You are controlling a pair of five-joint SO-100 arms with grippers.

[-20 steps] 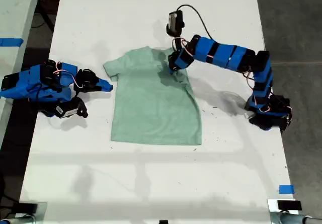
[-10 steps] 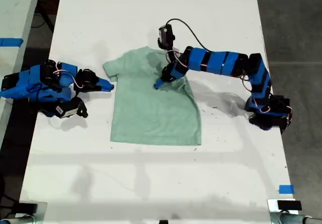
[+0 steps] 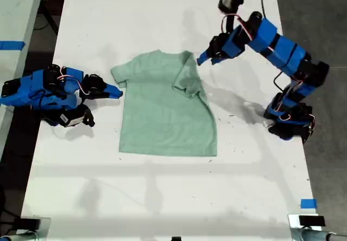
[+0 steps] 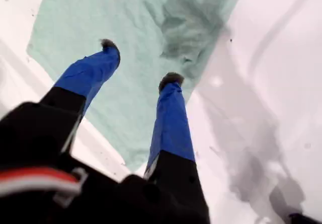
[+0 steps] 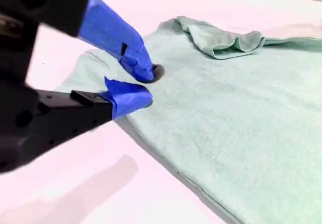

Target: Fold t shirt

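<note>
Folding next wants a low, clean pinch. Exterior view: our first gripper point(image 3: 201, 59) hangs empty just off the shirt point(image 3: 162, 111), whose near sleeve point(image 3: 187, 81) lies folded in, rumpled. First wrist view: jaws wide, shirt beneath, nothing blocking. Second wrist view: our second gripper point(image 5: 146, 85), nearly closed, rests at the other sleeve.

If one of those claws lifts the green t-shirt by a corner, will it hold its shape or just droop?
It would most likely droop. The t shirt lies flat on the table, and its folded-over sleeve sits crumpled in soft wrinkles, which suggests limp, thin cloth. It looks light, so a push would probably bunch it rather than slide it whole. It shouldn't roll or break.
</note>
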